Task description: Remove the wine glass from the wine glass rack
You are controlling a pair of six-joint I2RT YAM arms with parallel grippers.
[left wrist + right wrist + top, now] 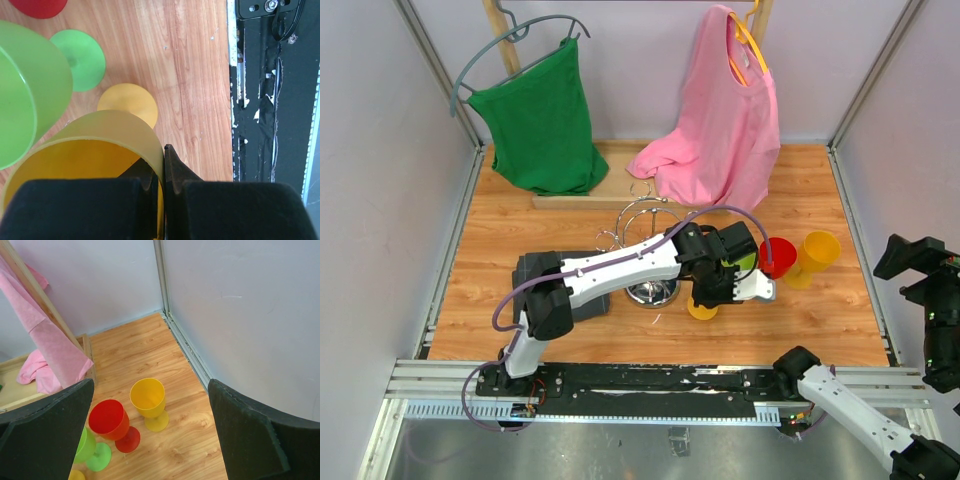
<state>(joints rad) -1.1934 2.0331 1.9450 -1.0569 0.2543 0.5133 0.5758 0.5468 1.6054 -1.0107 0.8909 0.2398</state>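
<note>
The chrome wire wine glass rack (650, 225) stands mid-table on its round base, with no glass seen on its arms. My left gripper (720, 285) is to the right of it, shut on the rim of an amber-yellow wine glass (107, 127), one finger inside the bowl and one outside (176, 167). The glass is upright. Its foot (127, 103) is at or just above the wood, also seen in the top view (703, 311). My right gripper (920, 275) is open and empty, high at the right edge, with its pads (260, 435) wide apart.
A green glass (745, 262), a red glass (777, 256) and a yellow glass (817, 257) stand in a row right of the rack. A dark grey pad (545, 275) lies under the left arm. Green (540, 120) and pink (725, 110) shirts hang at the back.
</note>
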